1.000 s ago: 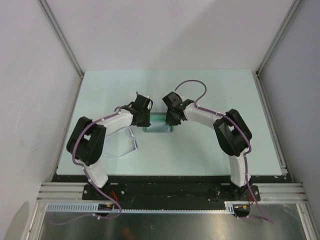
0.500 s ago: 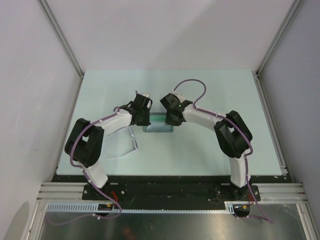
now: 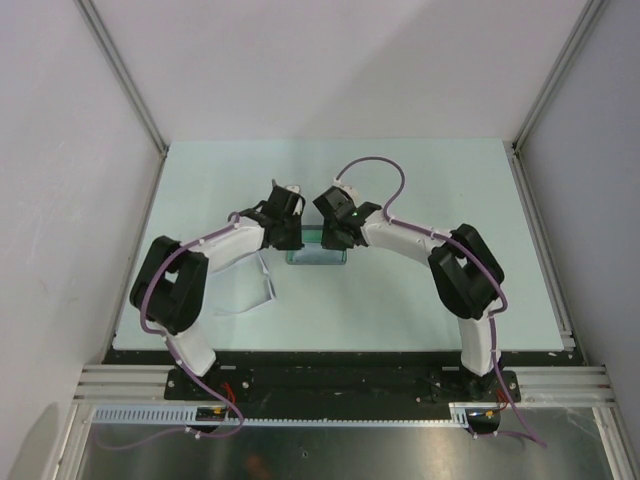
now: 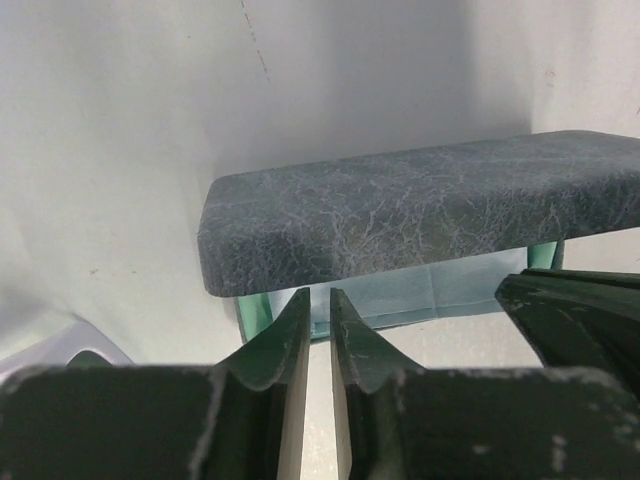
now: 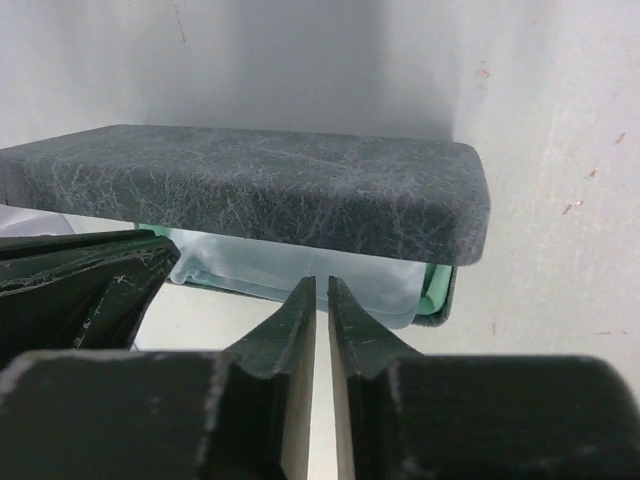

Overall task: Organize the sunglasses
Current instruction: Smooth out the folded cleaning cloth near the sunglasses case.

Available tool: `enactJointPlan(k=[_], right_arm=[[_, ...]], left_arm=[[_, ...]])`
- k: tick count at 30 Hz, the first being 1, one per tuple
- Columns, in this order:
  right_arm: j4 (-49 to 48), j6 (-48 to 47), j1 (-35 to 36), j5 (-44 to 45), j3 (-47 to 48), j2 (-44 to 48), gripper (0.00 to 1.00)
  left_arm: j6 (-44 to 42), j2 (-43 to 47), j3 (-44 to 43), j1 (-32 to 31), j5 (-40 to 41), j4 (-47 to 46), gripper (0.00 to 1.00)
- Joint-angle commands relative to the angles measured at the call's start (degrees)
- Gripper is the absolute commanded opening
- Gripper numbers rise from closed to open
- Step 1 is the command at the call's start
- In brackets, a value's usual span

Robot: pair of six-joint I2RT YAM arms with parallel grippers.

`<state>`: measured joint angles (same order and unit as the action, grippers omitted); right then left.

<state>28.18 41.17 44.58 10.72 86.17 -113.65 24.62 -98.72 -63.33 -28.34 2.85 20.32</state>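
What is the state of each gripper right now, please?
Left gripper: closed to a thin slit, nothing seen held in it.
Right gripper: closed to a thin slit, nothing seen held in it.

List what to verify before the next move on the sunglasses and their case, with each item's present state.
1. Case lid raised off the green base: ok.
2. Case interior free: not ok, a pale blue cloth lies in it.
3. Sunglasses reachable on the table, by the left arm: ok.
4. Sunglasses' arms folded: cannot tell.
5. Left gripper empty: ok, nearly closed on nothing.
6. Right gripper empty: ok, nearly closed on nothing.
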Motion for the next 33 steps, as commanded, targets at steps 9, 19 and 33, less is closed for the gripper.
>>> enactJointPlan(k=[9, 19, 33], right_arm=[[-1.9, 0.4, -0.8, -3.3, 0.3, -3.6, 0.04], [-1.1, 0.1, -1.2, -1.9, -0.7, -4.8, 0.02], [0.9, -0.3, -1.3, 1.5, -1.3, -4.7, 0.02]], left_arm=[[2.4, -3.0, -0.9, -0.1, -1.4, -2.3, 0.11], [2.4, -5.7, -0.7, -0.4, 0.2, -3.3, 0.11], [2.9, -2.6, 1.9, -0.5, 7.0, -3.2, 0.09]])
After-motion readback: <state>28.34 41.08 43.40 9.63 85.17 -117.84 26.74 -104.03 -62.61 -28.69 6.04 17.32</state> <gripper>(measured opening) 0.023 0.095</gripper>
